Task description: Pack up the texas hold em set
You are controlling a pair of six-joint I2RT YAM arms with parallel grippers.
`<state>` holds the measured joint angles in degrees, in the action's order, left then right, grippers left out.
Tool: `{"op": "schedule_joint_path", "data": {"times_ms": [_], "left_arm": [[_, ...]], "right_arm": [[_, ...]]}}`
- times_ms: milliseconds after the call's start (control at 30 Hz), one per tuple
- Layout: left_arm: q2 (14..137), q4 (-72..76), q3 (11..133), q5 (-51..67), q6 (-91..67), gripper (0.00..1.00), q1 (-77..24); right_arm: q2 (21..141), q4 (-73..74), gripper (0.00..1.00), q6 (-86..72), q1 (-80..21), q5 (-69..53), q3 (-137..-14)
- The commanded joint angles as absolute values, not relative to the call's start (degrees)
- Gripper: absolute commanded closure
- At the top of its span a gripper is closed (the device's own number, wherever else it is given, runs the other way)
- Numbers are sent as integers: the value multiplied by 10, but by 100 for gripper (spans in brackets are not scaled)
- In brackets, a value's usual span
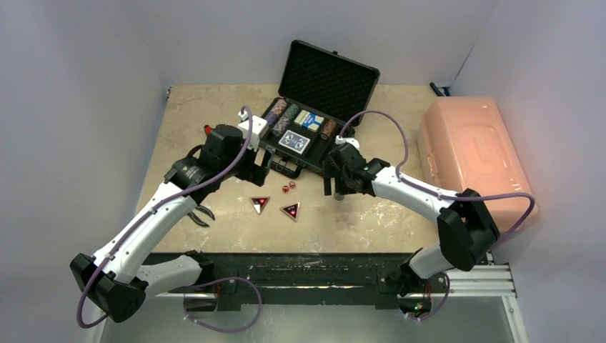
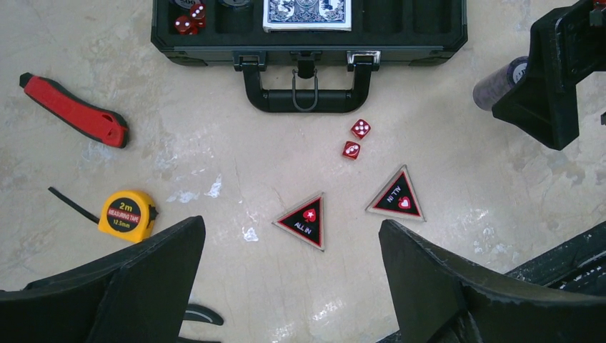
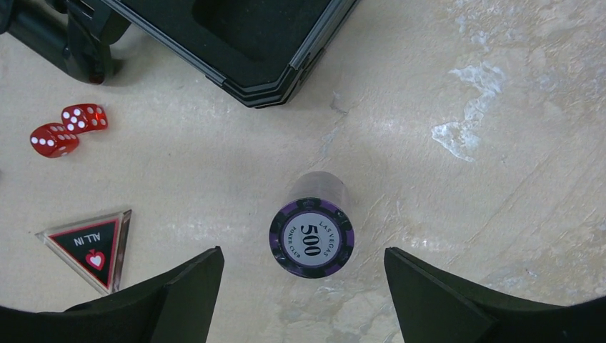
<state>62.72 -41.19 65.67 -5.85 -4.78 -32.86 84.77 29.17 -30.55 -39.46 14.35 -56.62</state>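
Observation:
The black briefcase lies open at the back middle, lid up, holding chip stacks and card decks. On the table before its handle lie two red dice and two triangular red-black buttons. My left gripper hangs open above the nearer button, holding nothing. A purple chip stack stands upright right of the dice. My right gripper is open around it, fingers apart from it on both sides.
A large pink bin fills the right side. Left of the case lie a red-handled tool and a yellow tape measure. More red dice sit in the case's left slot.

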Motion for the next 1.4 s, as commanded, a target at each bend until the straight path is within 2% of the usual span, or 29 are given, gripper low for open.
{"op": "schedule_joint_path", "data": {"times_ms": [0,300,1100,1367], "left_arm": [[615,-392,652,-46,-33,8,-327],[614,-394,653,-39,-29,9,-327],[615,-395,651,-28,-24,11,-328],[615,-395,650,-27,-24,12,-328]], "right_arm": [[856,279,14,-315,-395,145,-582],[878,280,23,-316,-394,162,-594],[917,294,39,-305,-394,189,-620],[924,299,48,-303,-394,194,-620]]}}
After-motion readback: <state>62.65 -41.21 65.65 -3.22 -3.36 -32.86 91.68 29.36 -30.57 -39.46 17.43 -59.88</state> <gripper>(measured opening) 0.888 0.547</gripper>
